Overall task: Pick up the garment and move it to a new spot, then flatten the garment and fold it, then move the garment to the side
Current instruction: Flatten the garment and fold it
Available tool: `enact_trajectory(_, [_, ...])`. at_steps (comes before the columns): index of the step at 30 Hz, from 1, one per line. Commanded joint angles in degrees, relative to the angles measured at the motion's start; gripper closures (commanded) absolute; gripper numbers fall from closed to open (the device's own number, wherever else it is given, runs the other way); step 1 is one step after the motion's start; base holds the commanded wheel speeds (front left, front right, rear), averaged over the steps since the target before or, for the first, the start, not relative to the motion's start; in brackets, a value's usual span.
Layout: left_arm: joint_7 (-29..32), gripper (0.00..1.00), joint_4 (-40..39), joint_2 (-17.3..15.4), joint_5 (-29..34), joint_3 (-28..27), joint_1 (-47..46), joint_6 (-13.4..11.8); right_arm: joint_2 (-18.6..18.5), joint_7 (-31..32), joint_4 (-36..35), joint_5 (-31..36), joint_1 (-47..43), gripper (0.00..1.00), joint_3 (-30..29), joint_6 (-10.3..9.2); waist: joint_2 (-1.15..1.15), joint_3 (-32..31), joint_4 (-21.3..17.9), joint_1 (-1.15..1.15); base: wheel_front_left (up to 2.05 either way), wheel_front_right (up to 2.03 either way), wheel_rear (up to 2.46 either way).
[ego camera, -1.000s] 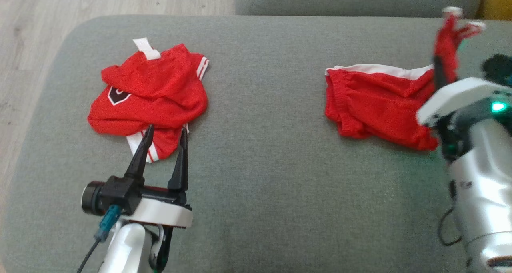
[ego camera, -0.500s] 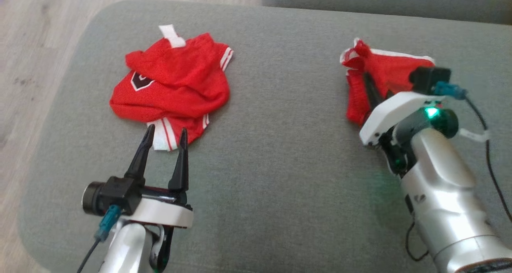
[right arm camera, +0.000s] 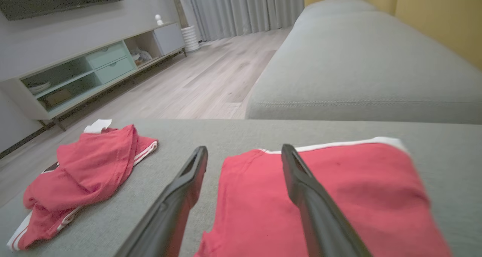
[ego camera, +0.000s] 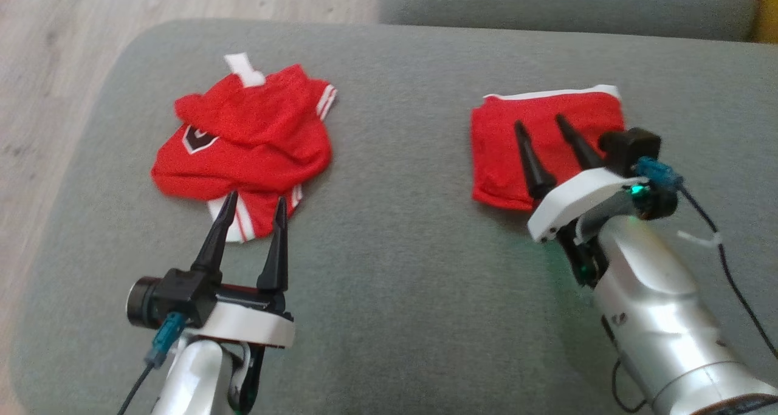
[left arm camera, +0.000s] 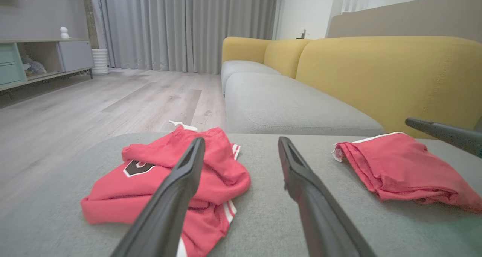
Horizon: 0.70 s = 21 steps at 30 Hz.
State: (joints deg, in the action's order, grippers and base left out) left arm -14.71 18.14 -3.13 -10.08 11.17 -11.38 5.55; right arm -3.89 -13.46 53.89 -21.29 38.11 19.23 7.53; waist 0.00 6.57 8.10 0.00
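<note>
Red shorts [ego camera: 565, 114] with a white edge lie folded flat on the right of the grey cushion [ego camera: 401, 233]. My right gripper [ego camera: 539, 122] is open just above them, fingers over the cloth and nothing held; the right wrist view shows its open fingers [right arm camera: 244, 148] over the shorts [right arm camera: 339, 189]. A crumpled red jersey [ego camera: 243, 141] with white stripes and a dark badge lies on the left. My left gripper [ego camera: 256, 197] stands open at the jersey's near edge, empty. The left wrist view shows that gripper [left arm camera: 241, 140], the jersey [left arm camera: 158, 181] and the shorts [left arm camera: 399, 166].
The cushion's rounded left edge drops to a wooden floor [ego camera: 55, 68]. A second grey seat [ego camera: 547, 2] lies beyond, with yellow backrests [left arm camera: 376, 72]. A low cabinet [right arm camera: 94, 69] stands across the room. Bare cushion lies between the two garments.
The right gripper has let go of the shorts, which now lie folded flat; it was shut on a lifted edge before. The head camera has shifted. The left gripper has kept still.
</note>
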Motion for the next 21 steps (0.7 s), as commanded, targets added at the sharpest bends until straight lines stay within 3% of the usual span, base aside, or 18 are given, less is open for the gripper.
enact_trajectory(1, [-0.3,0.0,-2.1,-0.5,0.3,-1.7,-2.0,-0.1,1.0,-1.1,-2.5,1.1,1.2,0.0,-0.5,-0.04,0.0,-1.3,-2.0,0.0,0.0,0.0,0.0])
enact_trajectory(5, [-0.3,0.0,-2.8,-0.5,0.3,-2.2,-1.4,-0.5,1.0,-1.5,-10.1,7.3,-1.9,0.0,-8.2,-0.04,0.0,-2.6,-5.0,0.0,0.0,0.0,0.0])
enact_trajectory(11, [-0.3,0.0,-3.3,-0.2,0.0,-2.6,-0.5,-1.1,1.0,-1.5,-24.1,15.1,-13.4,0.0,-17.0,-0.04,0.0,-3.7,-8.0,0.0,0.0,0.0,0.0])
enact_trajectory(16, [-0.3,0.0,-3.4,-0.1,-0.3,-2.6,0.3,-1.1,1.0,-1.5,-30.6,16.2,-21.7,0.0,-19.8,-0.04,0.0,-3.3,-8.9,0.0,0.0,0.0,0.0])
enact_trajectory(21, [-0.3,0.0,-3.8,0.0,-0.3,-2.6,0.1,-0.9,1.0,-1.4,-34.0,16.0,-24.1,0.0,-20.6,-0.04,0.0,-1.3,-8.8,0.0,0.0,0.0,0.0])
